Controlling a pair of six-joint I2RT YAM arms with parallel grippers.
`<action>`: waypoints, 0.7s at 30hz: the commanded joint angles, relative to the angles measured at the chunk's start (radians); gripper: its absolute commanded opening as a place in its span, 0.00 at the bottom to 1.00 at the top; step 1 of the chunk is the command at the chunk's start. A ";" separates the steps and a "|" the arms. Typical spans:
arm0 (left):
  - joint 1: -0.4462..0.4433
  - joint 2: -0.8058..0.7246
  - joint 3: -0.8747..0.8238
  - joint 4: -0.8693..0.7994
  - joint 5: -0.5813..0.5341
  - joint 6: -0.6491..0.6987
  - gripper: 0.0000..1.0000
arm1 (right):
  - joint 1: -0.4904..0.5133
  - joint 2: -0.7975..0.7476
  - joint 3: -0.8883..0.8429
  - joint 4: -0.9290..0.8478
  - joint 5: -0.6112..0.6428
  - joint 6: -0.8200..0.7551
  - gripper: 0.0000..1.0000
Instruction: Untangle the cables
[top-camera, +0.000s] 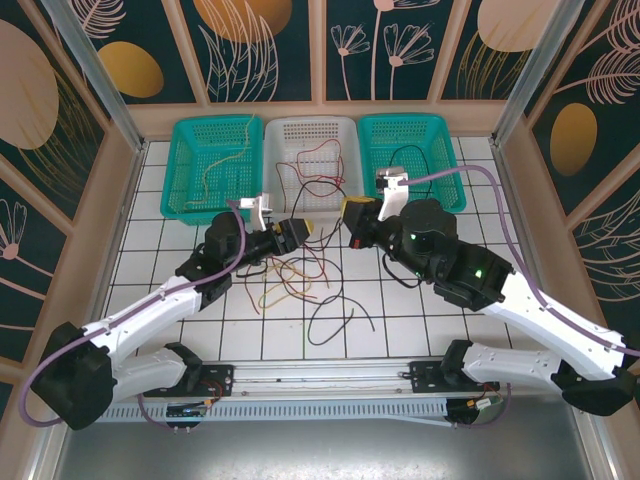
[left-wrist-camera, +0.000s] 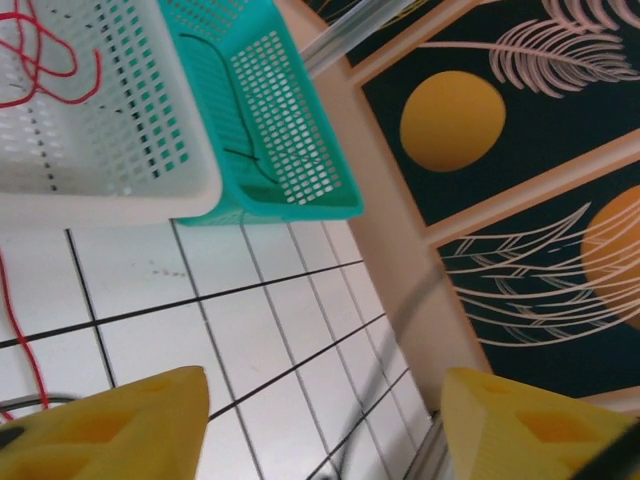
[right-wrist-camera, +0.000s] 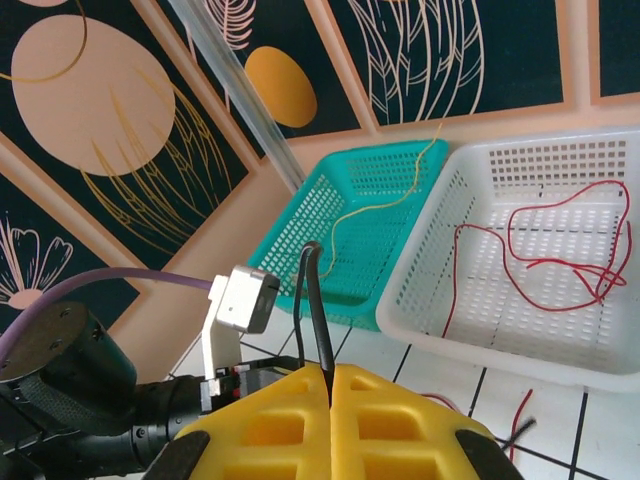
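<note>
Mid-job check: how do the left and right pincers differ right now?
The left pincer is open; the right pincer is shut. The left pincer grips nothing, while the right pincer clamps a black cable that rises from its tips. Both are yellow.

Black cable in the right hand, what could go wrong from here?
1. The right hand pinches the black cable only at its very tips, so the thin wire may slip out.
2. The pile of cables on the table looks interlaced; lifting could drag red and yellow ones along.
3. The open left hand holds nothing, so nothing pins the pile down.
</note>
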 joint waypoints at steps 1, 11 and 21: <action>0.002 -0.036 0.019 0.062 0.019 0.017 0.58 | 0.002 -0.007 0.027 0.028 0.026 -0.017 0.00; 0.002 -0.061 0.074 -0.027 -0.022 0.105 0.25 | -0.009 -0.015 0.020 0.005 -0.002 -0.014 0.00; 0.002 -0.126 0.220 -0.373 -0.408 0.404 0.04 | -0.013 0.070 0.057 -0.260 0.019 -0.052 0.00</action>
